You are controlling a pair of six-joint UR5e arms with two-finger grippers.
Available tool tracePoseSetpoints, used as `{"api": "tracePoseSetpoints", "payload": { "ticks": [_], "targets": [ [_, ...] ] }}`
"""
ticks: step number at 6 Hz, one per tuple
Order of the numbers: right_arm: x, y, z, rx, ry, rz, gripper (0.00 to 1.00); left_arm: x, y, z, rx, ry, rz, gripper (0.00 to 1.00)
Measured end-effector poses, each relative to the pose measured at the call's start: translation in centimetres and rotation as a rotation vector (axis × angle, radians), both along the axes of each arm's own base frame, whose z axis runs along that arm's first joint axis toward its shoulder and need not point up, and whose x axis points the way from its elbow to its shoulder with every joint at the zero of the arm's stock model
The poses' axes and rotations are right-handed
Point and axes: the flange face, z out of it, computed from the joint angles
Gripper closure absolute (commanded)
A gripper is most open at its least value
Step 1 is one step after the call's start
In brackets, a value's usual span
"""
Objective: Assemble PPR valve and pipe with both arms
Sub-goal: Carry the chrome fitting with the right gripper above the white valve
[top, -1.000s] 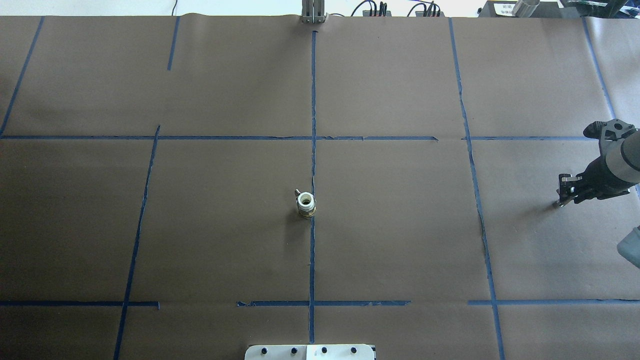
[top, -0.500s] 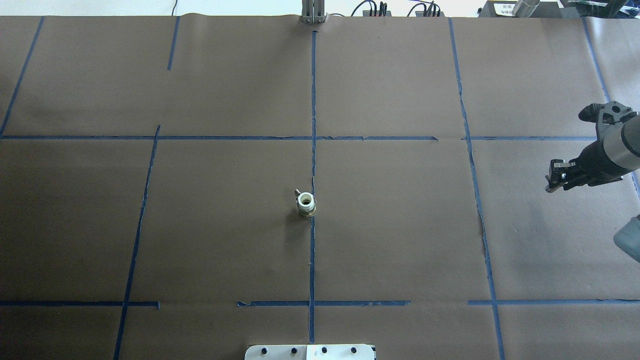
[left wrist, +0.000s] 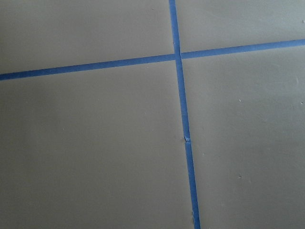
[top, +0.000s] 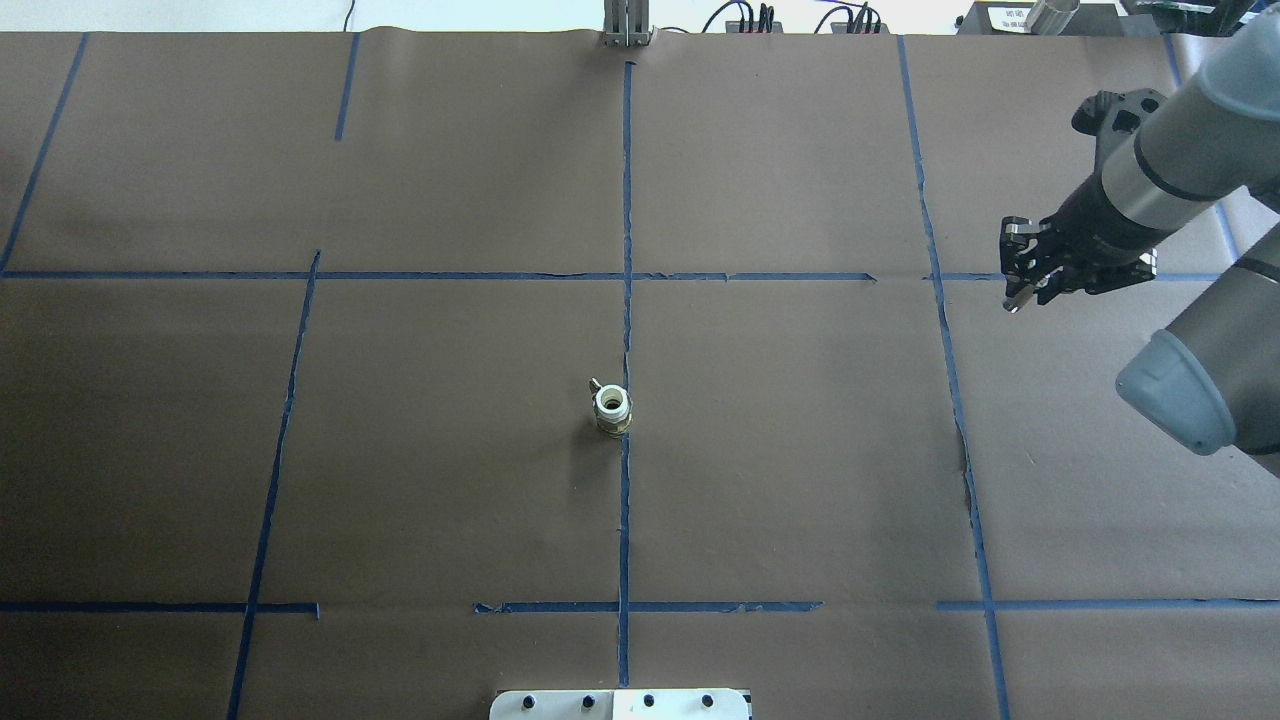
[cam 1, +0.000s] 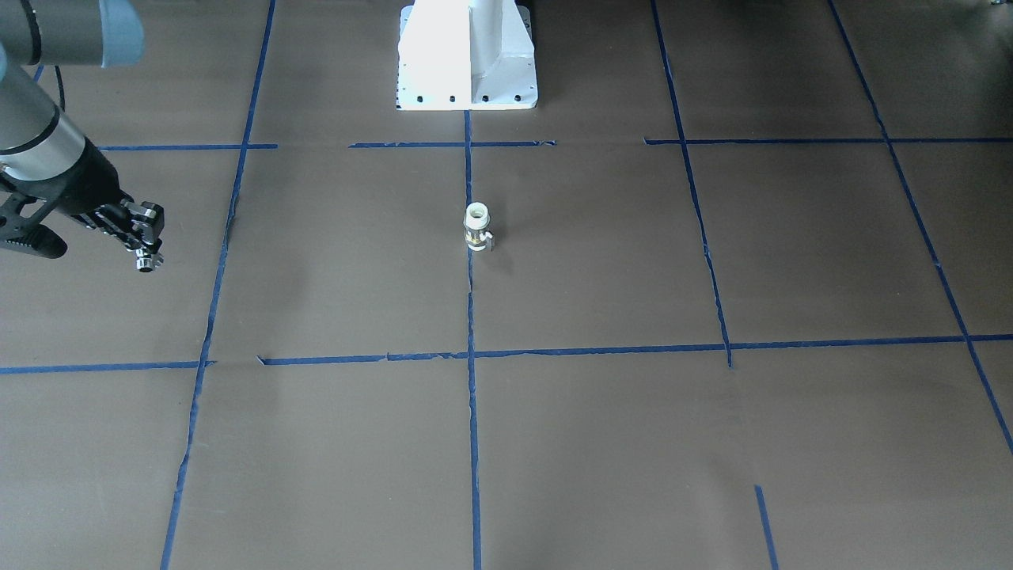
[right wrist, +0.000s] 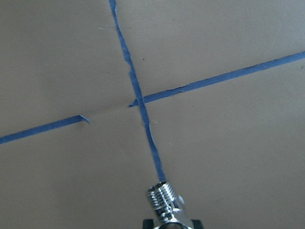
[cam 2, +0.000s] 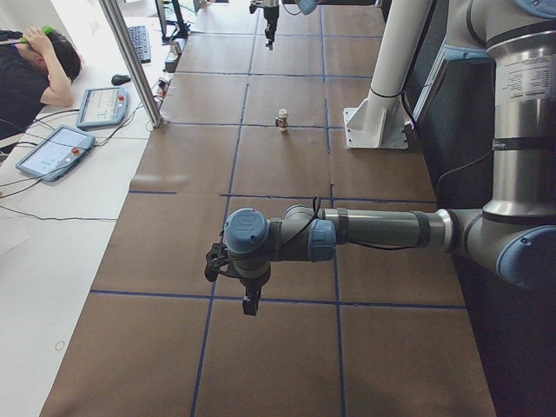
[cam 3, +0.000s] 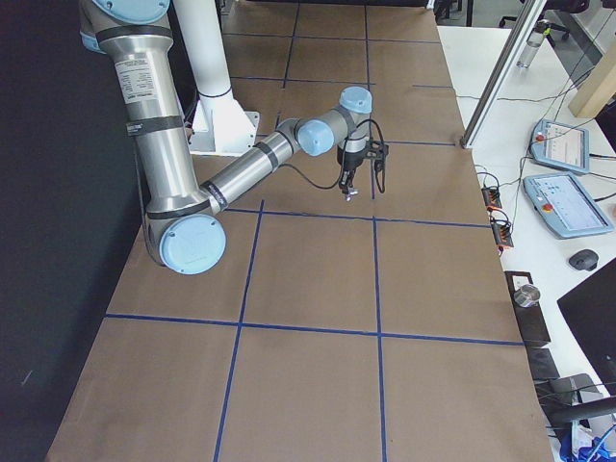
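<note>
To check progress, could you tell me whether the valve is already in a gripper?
No, the PPR valve stands alone on the table, with no gripper near it.

Overhead, front views opposed, sharing PPR valve [top: 612, 408], wrist views close, downward

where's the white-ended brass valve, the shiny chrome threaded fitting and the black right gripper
white-ended brass valve [top: 612, 414]: overhead view, on its white top rim
shiny chrome threaded fitting [right wrist: 163, 199]: right wrist view, on its threaded end
black right gripper [cam 1: 144, 255]: front-facing view, midway between its fingertips
</note>
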Motion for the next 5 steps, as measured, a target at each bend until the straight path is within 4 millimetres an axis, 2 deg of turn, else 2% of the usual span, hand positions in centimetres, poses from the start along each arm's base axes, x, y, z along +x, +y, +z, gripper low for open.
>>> {"api": "tracePoseSetpoints", "payload": {
  "ticks": [2, 5],
  "targets": [
    [-3.9, -0.2, -6.6, -0.064, -0.036, 0.062, 1.00, 0.0, -0.1, -0.6, 0.004, 0.000, -0.010, 0.00],
    [-11.6, 1.9, -14.1, -0.196, -0.081, 0.227, 1.00, 0.0, -0.3, -1.5, -0.005, 0.000, -0.036, 0.00]
  ]
}}
